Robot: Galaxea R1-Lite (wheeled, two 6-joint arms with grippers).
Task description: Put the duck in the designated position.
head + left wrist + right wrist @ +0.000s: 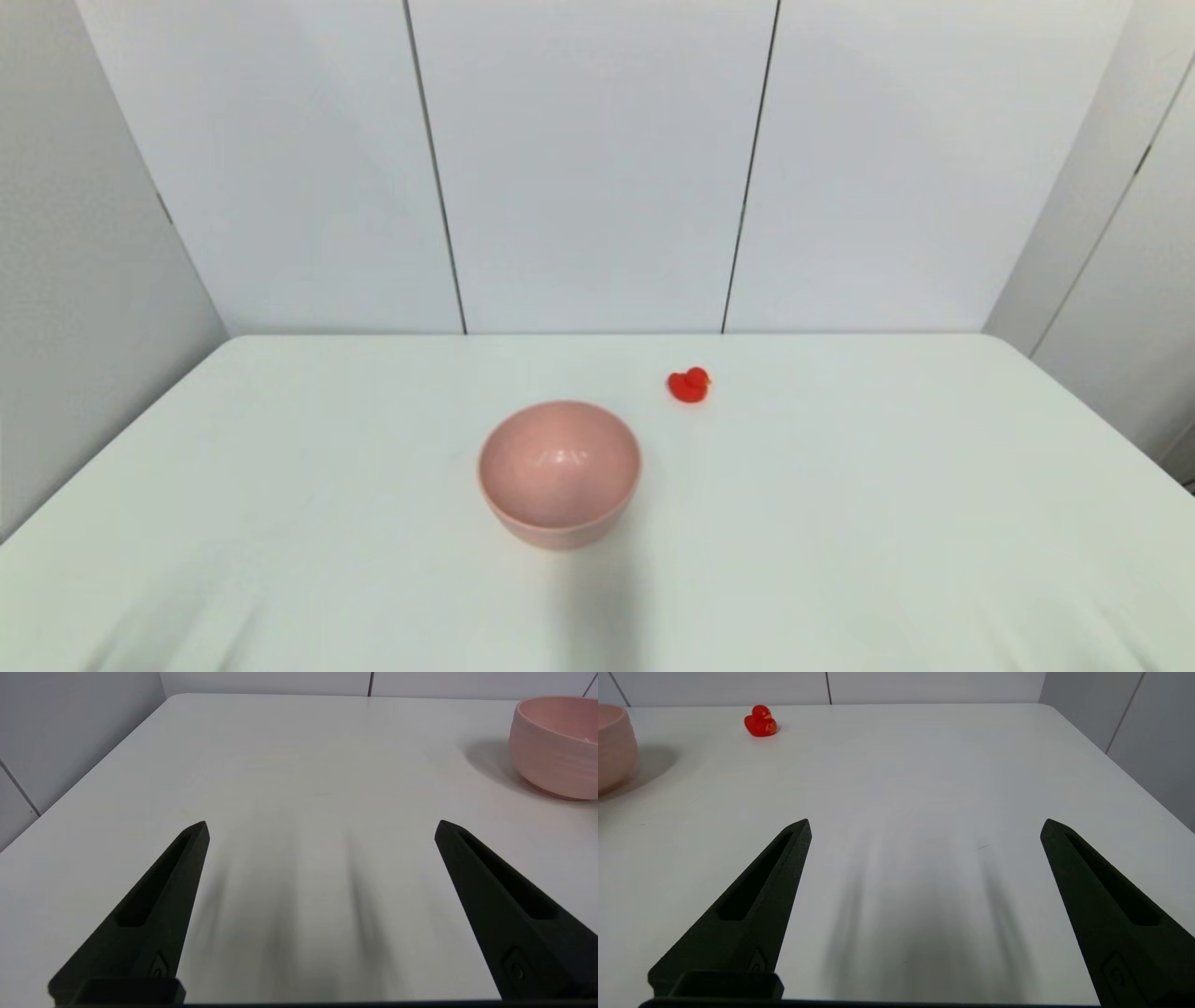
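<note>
Duck (pixel 689 385) sits on the white table (pixel 887 523), tiny, glossy red, orange beak pointing to the robot's right, upright. It's toward the far side of the tabletop, a bit right of centre. Pink bowl (pixel 560 472) is near it, closer to the robot and to the duck's left, the two apart, not touching. Bowl is upright w/ nothing inside.

No arms in the head view, both parked low at the near edge. Left gripper (pixel 321 828) hovers over bare table on the left side, fingers spread wide, nothing between them; pink bowl's wall shows off to one side in that wrist view. Right gripper (pixel 926 826) same story over the right side: fingers wide apart, holding nothing. Its wrist cam catches the duck well ahead, far from the fingertips, w/ the bowl's edge just beside the frame border.
</note>
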